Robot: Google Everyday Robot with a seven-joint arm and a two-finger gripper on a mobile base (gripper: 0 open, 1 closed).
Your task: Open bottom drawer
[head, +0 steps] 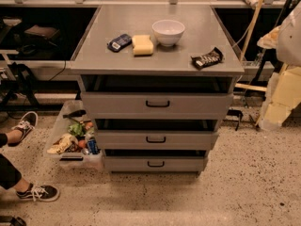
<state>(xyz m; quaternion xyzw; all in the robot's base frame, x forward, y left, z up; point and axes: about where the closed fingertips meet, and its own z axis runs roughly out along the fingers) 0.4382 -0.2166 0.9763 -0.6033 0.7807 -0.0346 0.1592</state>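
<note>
Bottom drawer (155,164) sits lowest beneath the table's (141,62) front edge. My hand's in view at the right edge, but I can't tell its grip. Risk: those handles stack close, so I could snag the middle drawer (188,140).

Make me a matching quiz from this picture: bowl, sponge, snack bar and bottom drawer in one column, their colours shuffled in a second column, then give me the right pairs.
Things:
1. bowl
2. sponge
3. snack bar
4. bottom drawer

Colours:
A. yellow
B. grey
C. white
D. black

Pairs: 1-C, 2-A, 3-D, 4-B.

The gripper is in view. Its pale shape shows at the right edge.
</note>
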